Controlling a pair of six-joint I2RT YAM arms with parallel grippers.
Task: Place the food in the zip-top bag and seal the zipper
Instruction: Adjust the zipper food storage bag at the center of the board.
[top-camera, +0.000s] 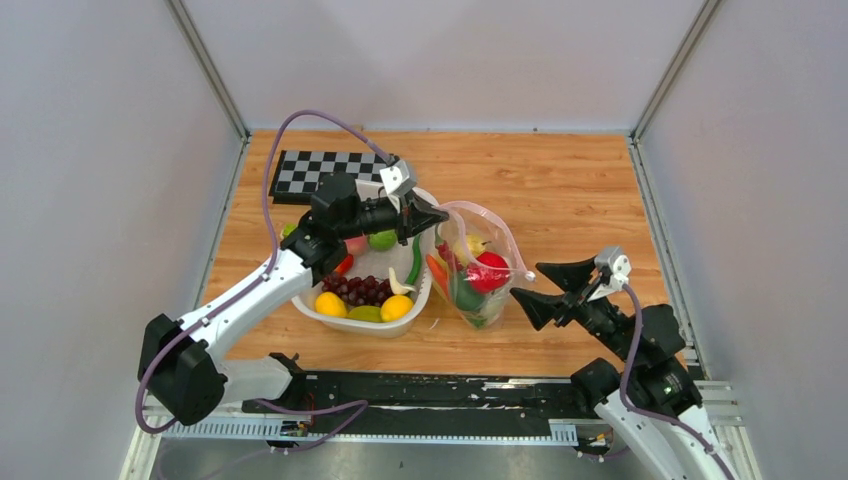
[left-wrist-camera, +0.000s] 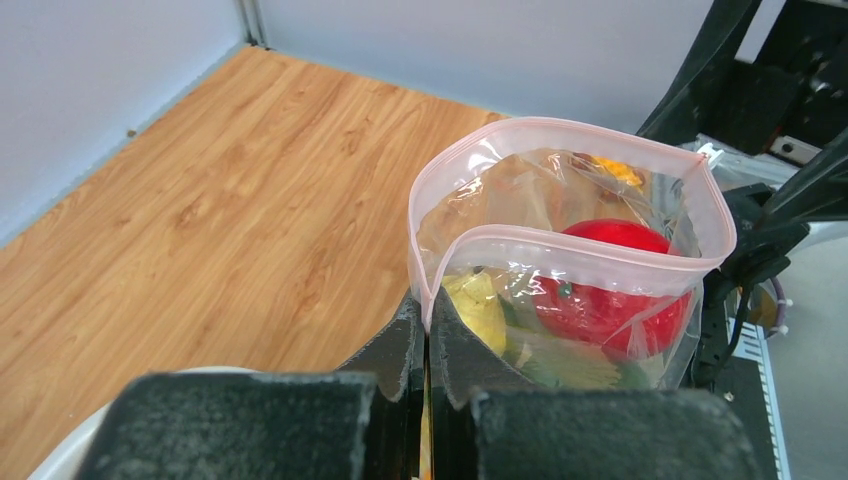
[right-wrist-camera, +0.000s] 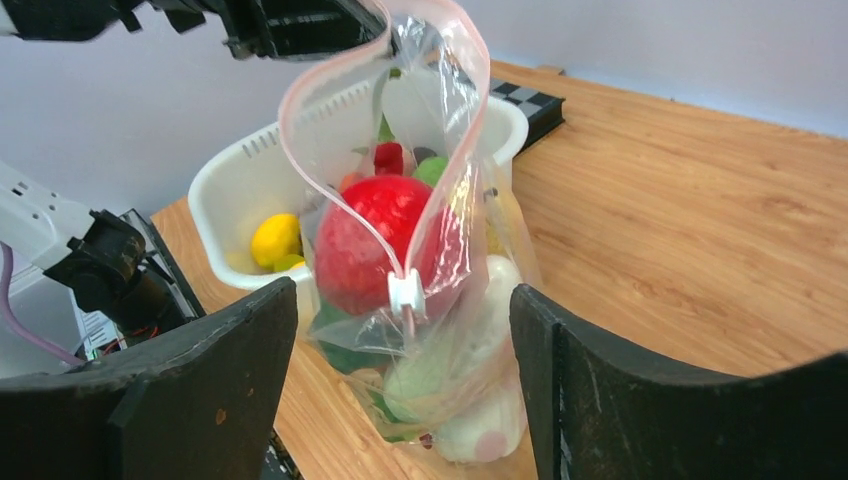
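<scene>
The zip-top bag (top-camera: 478, 268) stands upright on the table beside the basket, its mouth held open. My left gripper (left-wrist-camera: 428, 312) is shut on the mouth's left corner, pinching the pink zipper (left-wrist-camera: 570, 245). Inside the bag lie a red tomato (left-wrist-camera: 610, 290), a yellow pear and other food. My right gripper (right-wrist-camera: 403, 300) is open just right of the bag, its fingers either side of the white slider (right-wrist-camera: 405, 292) without touching it. More food remains in the basket: lemons (top-camera: 330, 304), grapes (top-camera: 360, 288), a lime (top-camera: 382, 240).
The white slotted basket (top-camera: 425, 292) sits left of the bag, under my left arm. A checkerboard (top-camera: 320, 170) lies at the back left. A black rail (top-camera: 420, 395) runs along the near edge, and grey walls close in three sides.
</scene>
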